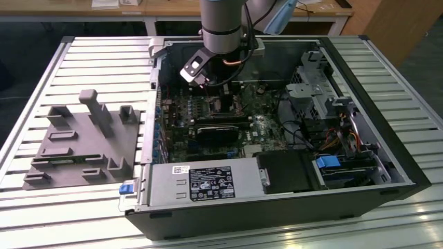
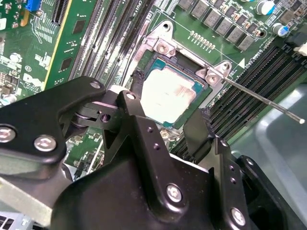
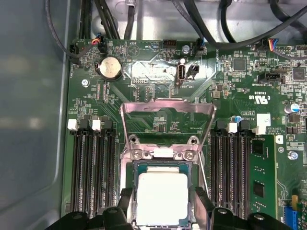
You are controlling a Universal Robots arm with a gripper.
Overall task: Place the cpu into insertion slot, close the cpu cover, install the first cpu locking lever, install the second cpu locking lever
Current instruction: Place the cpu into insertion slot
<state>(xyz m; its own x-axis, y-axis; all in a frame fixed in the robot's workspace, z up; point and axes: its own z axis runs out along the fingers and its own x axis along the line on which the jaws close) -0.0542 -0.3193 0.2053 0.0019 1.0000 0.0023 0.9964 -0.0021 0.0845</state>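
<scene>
The cpu (image 3: 162,199), a silvery square chip, lies flat in the black insertion slot (image 3: 135,167) on the green board. My gripper (image 3: 163,196) is low over it, its black fingers (image 3: 125,197) open on either side of the chip. In the second wrist view the cpu (image 2: 168,96) sits between the same fingers (image 2: 136,79) of my gripper (image 2: 170,96). The cpu cover (image 3: 168,102), a thin metal frame, stands swung up behind the slot. A thin locking lever (image 2: 264,98) sticks out free from the socket's corner. In the exterior view my gripper (image 1: 215,96) reaches down into the open computer case.
Long black memory slots (image 3: 91,172) flank the socket on both sides. A coin battery (image 3: 110,67) and black cables (image 3: 211,28) lie beyond the cover. In the exterior view, a black block (image 1: 218,132) sits near the socket, a power supply (image 1: 201,181) in front, and a grey fixture (image 1: 83,140) at the exterior view's left.
</scene>
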